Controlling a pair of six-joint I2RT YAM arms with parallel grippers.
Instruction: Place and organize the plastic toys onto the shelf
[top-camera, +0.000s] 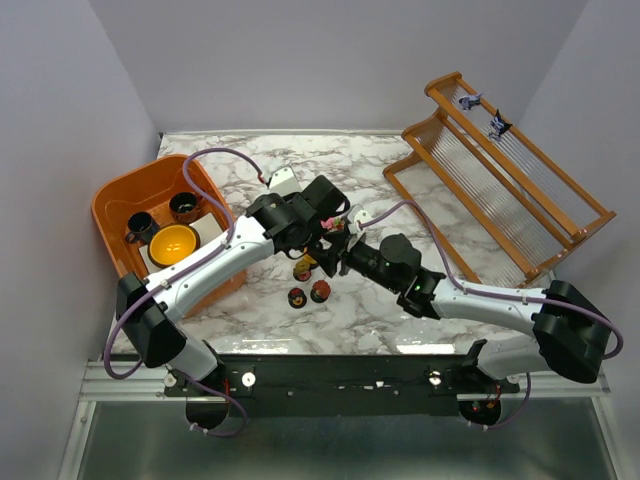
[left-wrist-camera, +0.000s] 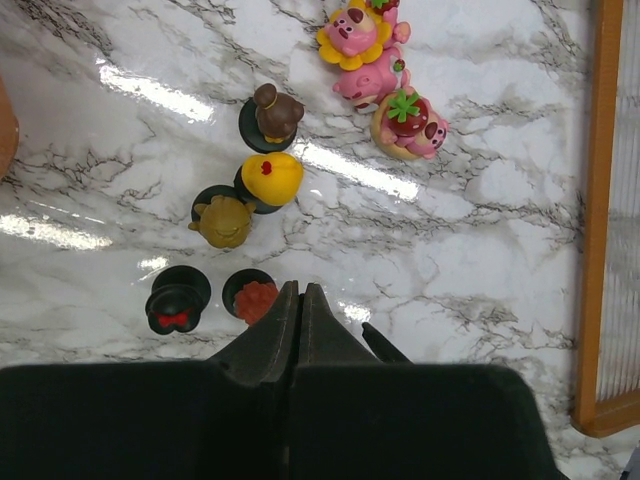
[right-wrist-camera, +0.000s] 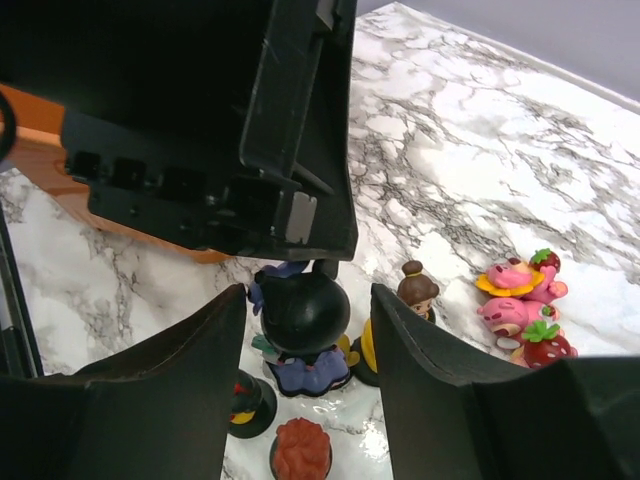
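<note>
Spread wide and high over the marble table (right-wrist-camera: 480, 140), the right gripper (right-wrist-camera: 310, 300), its fingers (right-wrist-camera: 420, 370) either side of a black-headed purple toy (right-wrist-camera: 305, 325), a gap showing on both sides. Pressed together, the left gripper (left-wrist-camera: 300, 295), holding that same toy and crowding the space over it. From opposite sides, the left arm (top-camera: 210, 265) and right arm (top-camera: 480, 300) reaching toward the table's middle, wrists nearly meeting.

Close around the spread fingers:
- a red toy (right-wrist-camera: 300, 450) and a black toy with a red bow (right-wrist-camera: 245, 400) on the near side
- a yellow toy (left-wrist-camera: 272, 180) and a brown-haired toy (right-wrist-camera: 417, 290) just behind
- pink toys (right-wrist-camera: 520, 310) clustered off to the right, apart

Open marble beyond, toward the shelf (left-wrist-camera: 600, 200) at the far right, with two purple toys (top-camera: 470, 100) perched along its top rail. At the left edge, an orange tub (top-camera: 115, 200) holding a yellow bowl (top-camera: 172, 244) and dark cups (top-camera: 185, 205).
</note>
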